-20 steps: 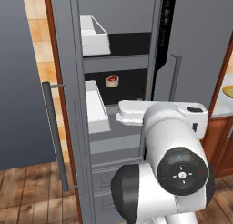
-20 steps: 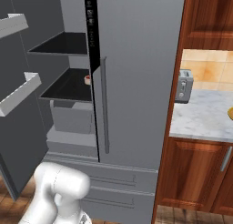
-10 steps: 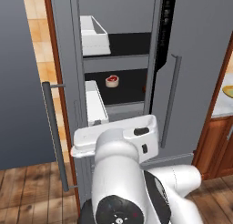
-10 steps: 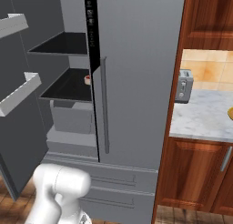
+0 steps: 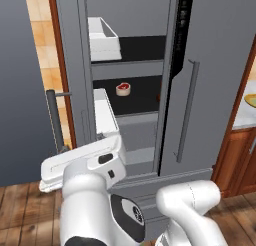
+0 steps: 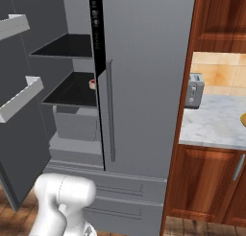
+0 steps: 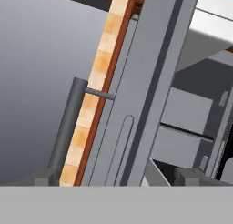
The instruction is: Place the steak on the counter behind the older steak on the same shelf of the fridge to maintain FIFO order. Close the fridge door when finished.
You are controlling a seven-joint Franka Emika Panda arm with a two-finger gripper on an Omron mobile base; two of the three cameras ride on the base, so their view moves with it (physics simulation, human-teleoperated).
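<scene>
Red steak (image 5: 123,88) sits far on shelf (image 5: 140,96) | fridge (image 6: 144,76) left door open (closing remains) | gripper (image 7: 120,175) empty, tips wide apart, near door handle (image 7: 66,127)

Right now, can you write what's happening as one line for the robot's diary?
steak: on fridge shelf | left door: open | hand: empty, facing door handle | task: door not closed
</scene>
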